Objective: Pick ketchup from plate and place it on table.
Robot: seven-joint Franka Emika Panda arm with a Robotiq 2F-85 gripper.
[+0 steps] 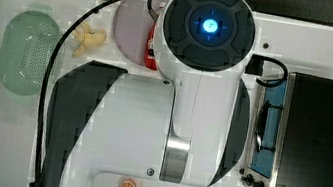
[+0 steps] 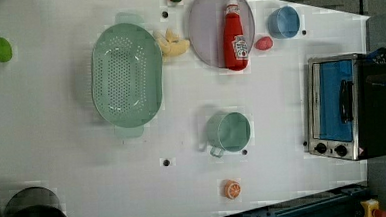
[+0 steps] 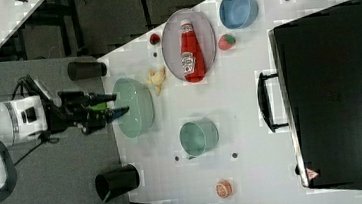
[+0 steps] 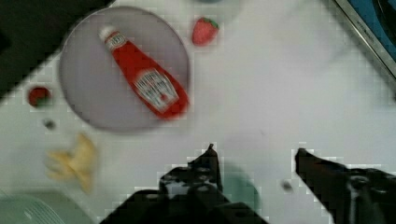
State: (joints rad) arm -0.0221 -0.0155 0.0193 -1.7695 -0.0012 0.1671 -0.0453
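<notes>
The ketchup (image 2: 234, 36) is seen lying flat on the plate (image 2: 204, 28), which sits at the table (image 2: 58, 160) edge, its base reaching the plate's inner rim; a lying bottle is judged best gripped across its body. The gripper (image 4: 254, 156) is held spread and empty, well above the table, presumably for approach. In the top view the bottle is mostly hidden by the arm; in the left view it is shown whole.
</notes>
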